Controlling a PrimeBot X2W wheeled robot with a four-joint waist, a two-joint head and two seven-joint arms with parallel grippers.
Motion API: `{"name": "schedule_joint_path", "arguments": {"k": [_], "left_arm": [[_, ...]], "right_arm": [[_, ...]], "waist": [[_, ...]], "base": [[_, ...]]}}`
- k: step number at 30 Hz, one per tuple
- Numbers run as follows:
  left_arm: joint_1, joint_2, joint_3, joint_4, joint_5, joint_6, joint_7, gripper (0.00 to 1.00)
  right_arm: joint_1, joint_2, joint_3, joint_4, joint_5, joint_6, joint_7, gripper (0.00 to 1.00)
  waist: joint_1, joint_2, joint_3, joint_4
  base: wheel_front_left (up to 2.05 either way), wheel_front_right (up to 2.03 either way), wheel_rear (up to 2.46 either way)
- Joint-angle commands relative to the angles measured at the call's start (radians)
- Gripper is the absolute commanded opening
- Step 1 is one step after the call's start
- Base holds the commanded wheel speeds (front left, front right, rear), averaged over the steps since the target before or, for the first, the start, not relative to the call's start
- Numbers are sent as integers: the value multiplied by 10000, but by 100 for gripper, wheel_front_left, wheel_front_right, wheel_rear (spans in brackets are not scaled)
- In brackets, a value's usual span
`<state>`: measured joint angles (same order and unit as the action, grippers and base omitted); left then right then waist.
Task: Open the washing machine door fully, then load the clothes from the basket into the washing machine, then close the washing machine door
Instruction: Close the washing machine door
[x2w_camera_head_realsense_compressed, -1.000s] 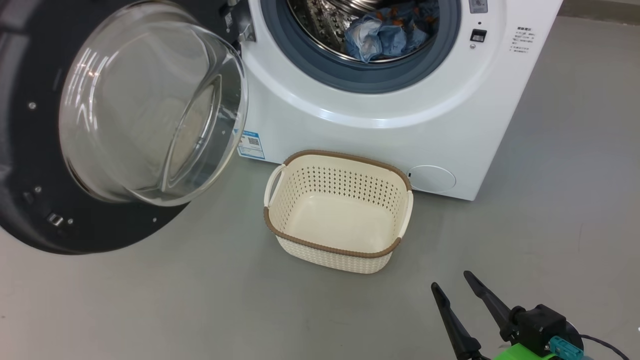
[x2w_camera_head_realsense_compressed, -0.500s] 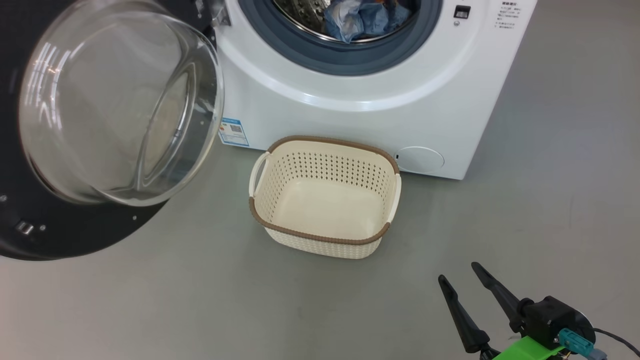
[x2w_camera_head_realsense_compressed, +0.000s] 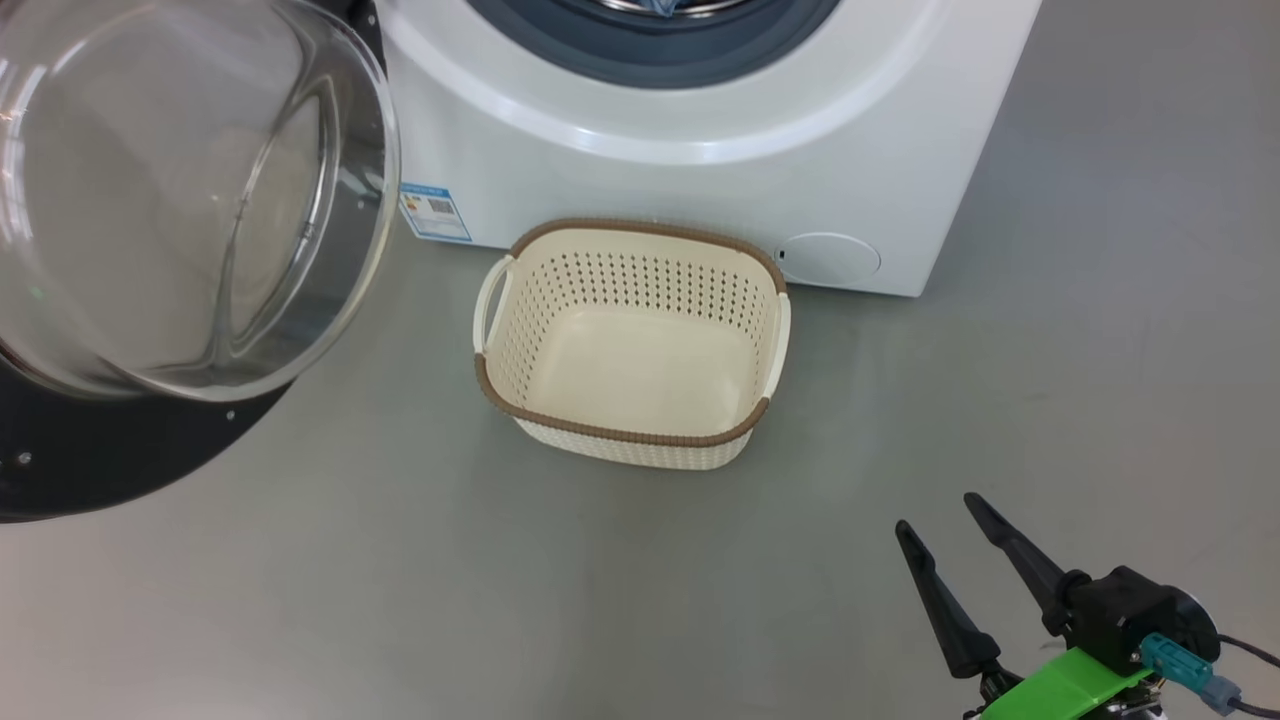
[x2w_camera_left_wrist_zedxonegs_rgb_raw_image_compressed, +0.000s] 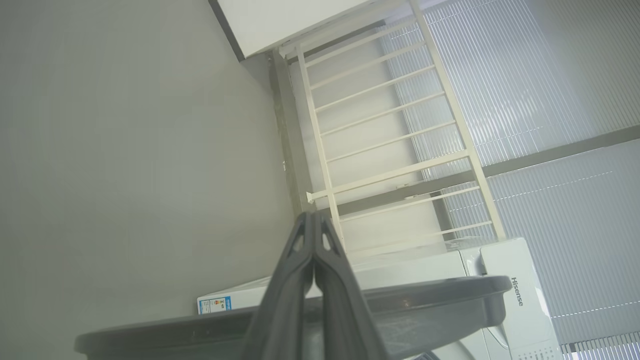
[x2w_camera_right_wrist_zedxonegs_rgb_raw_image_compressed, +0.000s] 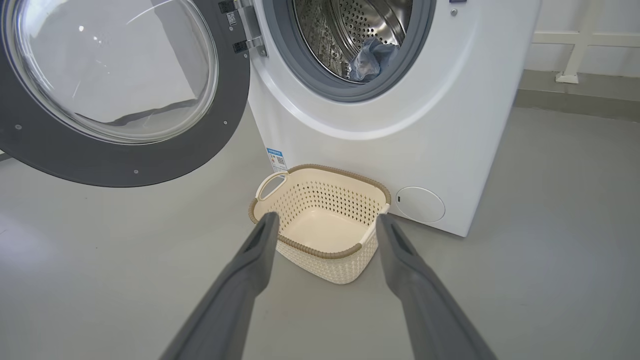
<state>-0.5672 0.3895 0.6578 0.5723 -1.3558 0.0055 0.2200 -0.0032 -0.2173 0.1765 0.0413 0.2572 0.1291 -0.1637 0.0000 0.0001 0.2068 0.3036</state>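
Observation:
The white washing machine (x2w_camera_head_realsense_compressed: 700, 180) stands at the top of the head view, its round door (x2w_camera_head_realsense_compressed: 180, 200) swung wide open to the left. Light-blue clothes (x2w_camera_right_wrist_zedxonegs_rgb_raw_image_compressed: 372, 57) lie inside the steel drum. On the floor before the washer the cream basket (x2w_camera_head_realsense_compressed: 620, 435) holds nothing. My right gripper (x2w_camera_head_realsense_compressed: 934, 511) hovers open at the lower right, short of the basket. In the right wrist view its fingers (x2w_camera_right_wrist_zedxonegs_rgb_raw_image_compressed: 260, 250) frame the basket (x2w_camera_right_wrist_zedxonegs_rgb_raw_image_compressed: 340, 171) from a distance. My left gripper (x2w_camera_left_wrist_zedxonegs_rgb_raw_image_compressed: 314, 216) is shut on nothing, above the door's dark edge (x2w_camera_left_wrist_zedxonegs_rgb_raw_image_compressed: 425, 300).
Grey floor (x2w_camera_head_realsense_compressed: 1100, 400) spreads around the basket and to the washer's right. A round white flap (x2w_camera_head_realsense_compressed: 828, 260) and a blue label (x2w_camera_head_realsense_compressed: 436, 212) mark the washer's lower front. A white railing (x2w_camera_left_wrist_zedxonegs_rgb_raw_image_compressed: 390, 135) and ribbed window panels stand behind the machine.
The head camera has moved, so washer, door and basket slide up and left in the picture. The right gripper stays open at the lower right.

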Motion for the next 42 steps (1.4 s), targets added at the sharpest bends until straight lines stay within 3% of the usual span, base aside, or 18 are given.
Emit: {"name": "schedule_joint_path", "arguments": {"k": [1,19,32,42], "left_arm": [[-248,600,143,-156,-103,-66,45,0],[-502,443,62,94,-530,-423,631,0],[77,250,-259,-686,-1444,-512,2897,0],[645,-166,-651,-2034,-2419,-477,4936,0]], "right_arm": [[-228,-113,167,-299,-38,16,0,100],[-373,-128,79,-457,-124,16,67,100],[-451,-82,146,-360,-105,16,45,100],[-588,-19,315,-113,-22,16,-71,100]], "waist": [[0,-1,175,-43],[0,-1,589,-221],[0,-1,595,-110],[0,-1,463,-221]], "base": [[0,0,0],[0,0,0],[0,0,0],[0,0,0]]}}
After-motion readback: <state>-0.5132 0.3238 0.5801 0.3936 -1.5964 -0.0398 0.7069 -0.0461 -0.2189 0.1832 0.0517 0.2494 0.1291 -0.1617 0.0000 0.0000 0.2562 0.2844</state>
